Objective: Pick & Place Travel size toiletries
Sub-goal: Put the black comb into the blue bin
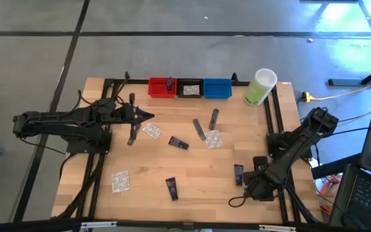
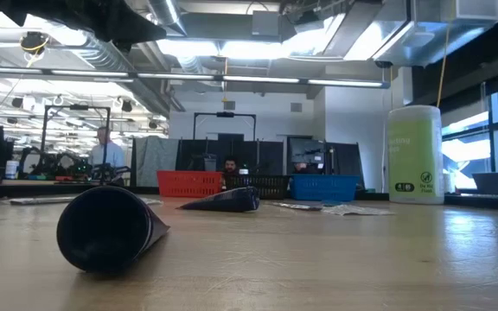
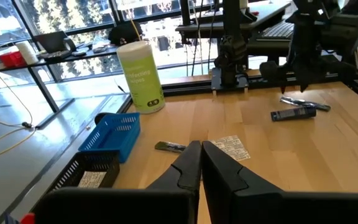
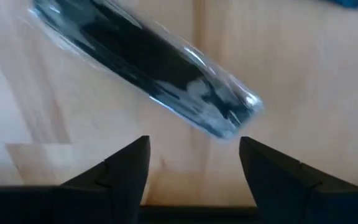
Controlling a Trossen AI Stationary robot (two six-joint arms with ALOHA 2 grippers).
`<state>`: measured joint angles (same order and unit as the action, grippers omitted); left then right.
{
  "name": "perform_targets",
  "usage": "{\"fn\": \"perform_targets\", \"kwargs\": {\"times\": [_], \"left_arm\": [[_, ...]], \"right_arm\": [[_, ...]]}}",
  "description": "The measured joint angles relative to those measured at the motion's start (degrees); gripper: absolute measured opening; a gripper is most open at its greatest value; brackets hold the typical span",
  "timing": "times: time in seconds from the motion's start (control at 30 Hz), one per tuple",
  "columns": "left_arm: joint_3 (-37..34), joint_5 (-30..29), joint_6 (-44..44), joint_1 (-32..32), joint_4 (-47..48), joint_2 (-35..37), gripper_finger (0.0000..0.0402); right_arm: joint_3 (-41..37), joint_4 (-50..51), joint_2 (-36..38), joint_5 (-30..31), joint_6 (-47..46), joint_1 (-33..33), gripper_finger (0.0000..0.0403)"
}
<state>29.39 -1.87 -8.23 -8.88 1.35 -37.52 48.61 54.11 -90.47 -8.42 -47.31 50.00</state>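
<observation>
The toiletries lie scattered flat on the wooden table: navy tubes (image 1: pixel 178 143) (image 1: pixel 171 188) (image 1: pixel 238 174), clear packets (image 1: pixel 151 131) (image 1: pixel 214 139) (image 1: pixel 120 182) and grey sachets (image 1: pixel 199 129) (image 1: pixel 214 118). My right gripper (image 1: pixel 248 185) is low over the table's near right part, open. In the right wrist view its fingers (image 4: pixel 194 146) stand just short of one end of a dark item in a clear wrapper, apart from it. My left gripper (image 1: pixel 148 116) hovers shut over the far left part; it also shows shut in the left wrist view (image 3: pixel 201 149).
Red (image 1: pixel 161 87), black (image 1: pixel 189 88) and blue (image 1: pixel 217 88) bins sit in a row at the far edge, the red and black ones each holding an item. The tall pale-green container (image 1: pixel 259 87) stands right of them. Black rails run along the table's sides. People show in the room behind.
</observation>
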Motion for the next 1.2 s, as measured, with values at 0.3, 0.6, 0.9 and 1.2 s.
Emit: {"fn": "perform_targets", "kwargs": {"times": [0.3, 0.6, 0.9, 1.2], "left_arm": [[0.0, -0.02, 0.0, 0.0, -0.18, 0.0, 0.0012], [0.0, -0.02, 0.0, 0.0, -0.35, 0.0, 0.0009], [0.0, -0.02, 0.03, 0.0, -0.33, 0.0, 0.0009], [0.0, -0.02, 0.2, 0.0, -0.33, 0.0, 0.0012]], "right_arm": [[0.02, -1.82, -0.66, 1.66, -0.85, -0.04, 0.0262], [0.02, -3.43, -0.64, -0.47, -1.64, -0.07, 0.0047], [0.02, -5.76, -0.64, 5.11, -1.91, -0.07, 0.0005], [0.02, -8.02, -0.97, 5.45, -3.3, -0.07, 0.0002]]}}
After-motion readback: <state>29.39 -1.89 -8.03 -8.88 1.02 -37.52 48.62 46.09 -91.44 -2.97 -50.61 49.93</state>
